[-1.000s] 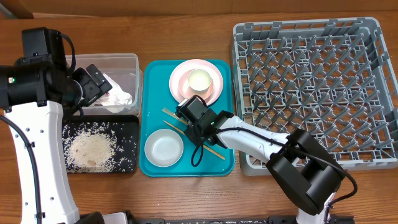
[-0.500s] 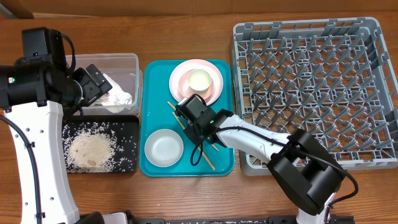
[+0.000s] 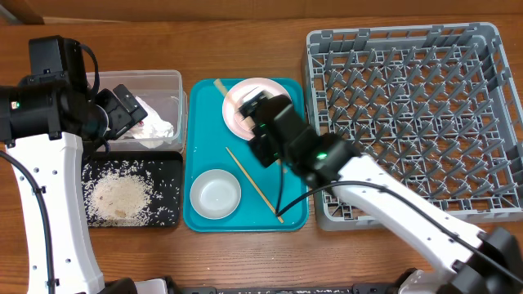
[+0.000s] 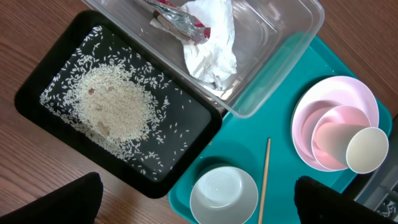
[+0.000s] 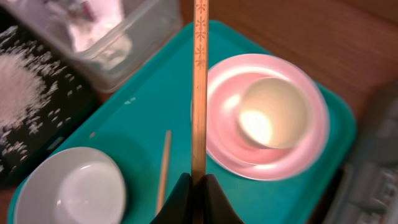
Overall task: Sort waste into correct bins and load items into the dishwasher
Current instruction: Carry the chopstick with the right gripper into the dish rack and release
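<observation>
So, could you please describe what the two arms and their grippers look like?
The left arm and right arm have smooth white links joined by blocky black housings, the right arm's with small green lights. Thin black cables loop alongside. The left gripper has broad matte black fingers; the right gripper has slim black ones. No markings are legible.

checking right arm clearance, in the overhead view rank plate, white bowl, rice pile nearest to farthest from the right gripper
1. plate, directly under the right gripper, top of the teal tray
2. white bowl, tray's lower left
3. rice pile, on the black tray, far left
</observation>
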Available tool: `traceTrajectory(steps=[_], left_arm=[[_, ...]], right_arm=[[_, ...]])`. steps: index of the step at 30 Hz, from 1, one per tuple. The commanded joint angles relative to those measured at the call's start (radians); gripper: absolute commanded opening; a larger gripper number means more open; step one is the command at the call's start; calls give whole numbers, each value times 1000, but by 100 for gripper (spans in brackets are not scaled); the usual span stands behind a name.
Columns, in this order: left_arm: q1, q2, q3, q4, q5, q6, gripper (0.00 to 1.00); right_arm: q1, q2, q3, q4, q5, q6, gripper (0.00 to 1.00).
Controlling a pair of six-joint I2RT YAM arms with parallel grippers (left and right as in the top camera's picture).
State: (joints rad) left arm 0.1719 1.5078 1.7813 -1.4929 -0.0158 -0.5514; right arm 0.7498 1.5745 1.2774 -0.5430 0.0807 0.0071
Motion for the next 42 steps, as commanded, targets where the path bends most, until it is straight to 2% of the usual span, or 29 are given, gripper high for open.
traceTrajectory(steps=[1,6,14,29,34,42], left_arm=[[5,4,15,2,-10,-2,100],[5,4,15,2,-10,-2,100],[5,4,15,2,-10,-2,100],[5,4,15,2,-10,-3,100],[5,4,15,2,-10,-2,100],[5,4,15,2,-10,-2,100]], right_arm=[[-102,-47,20,-38,39,96,4],[-251,-41,19,-124,32,202,4],[-388,7,12,-193,-61,207,4],[-398,121,-9,-185,-60,206,5],[-398,138,-9,-186,-60,206,13],[-398,138,-9,-188,-60,206,15]])
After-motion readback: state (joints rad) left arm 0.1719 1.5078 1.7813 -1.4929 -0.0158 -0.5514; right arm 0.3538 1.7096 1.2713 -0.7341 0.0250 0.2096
